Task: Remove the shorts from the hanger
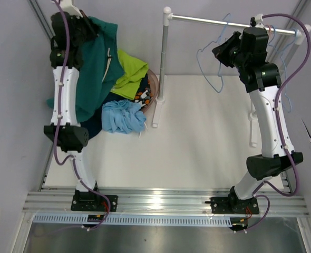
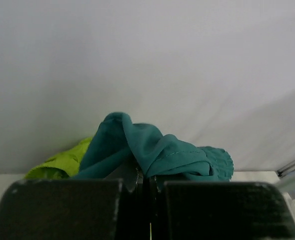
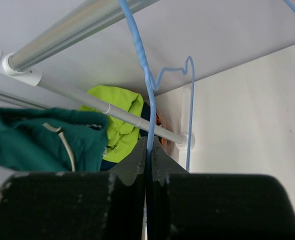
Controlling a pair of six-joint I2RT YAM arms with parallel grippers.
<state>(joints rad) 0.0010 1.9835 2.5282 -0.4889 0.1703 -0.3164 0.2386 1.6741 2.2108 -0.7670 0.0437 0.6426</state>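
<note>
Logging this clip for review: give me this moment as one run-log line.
left gripper: shut on teal shorts | right gripper: shut on blue hanger | blue hanger: bare, on rail

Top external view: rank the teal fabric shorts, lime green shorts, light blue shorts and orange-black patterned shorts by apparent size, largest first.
1. Teal fabric shorts: clearly largest.
2-3. Lime green shorts and light blue shorts: about alike, so not ranked.
4. Orange-black patterned shorts: smallest, only a sliver shows, mostly covered by the others.
</note>
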